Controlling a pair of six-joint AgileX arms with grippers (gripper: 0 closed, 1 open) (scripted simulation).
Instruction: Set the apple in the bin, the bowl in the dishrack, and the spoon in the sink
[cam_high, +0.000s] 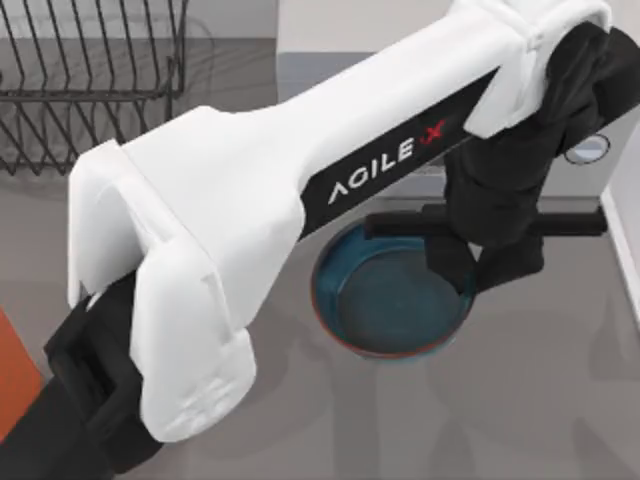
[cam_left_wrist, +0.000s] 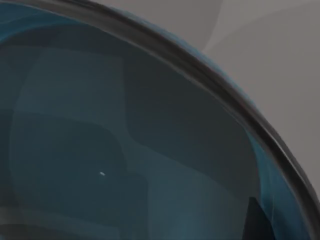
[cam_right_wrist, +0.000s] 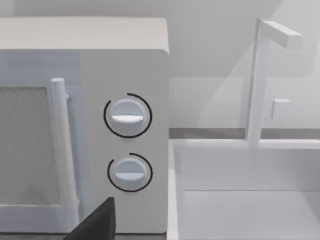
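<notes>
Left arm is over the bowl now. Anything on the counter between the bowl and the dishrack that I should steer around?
Nothing visible stands in the way. The left gripper is down at the right rim of the bowl, and the dishrack sits at the far left. The counter that shows between them is bare, though the arm itself covers most of that stretch in the top view.

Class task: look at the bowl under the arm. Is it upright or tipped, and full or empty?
Upright and empty: the bowl sits mouth-up on the table, and the left wrist view shows only bare blue interior.

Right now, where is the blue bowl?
In the top view the bowl sits on the grey table, right of the middle, under my left arm's gripper and in front of the white microwave.
</notes>
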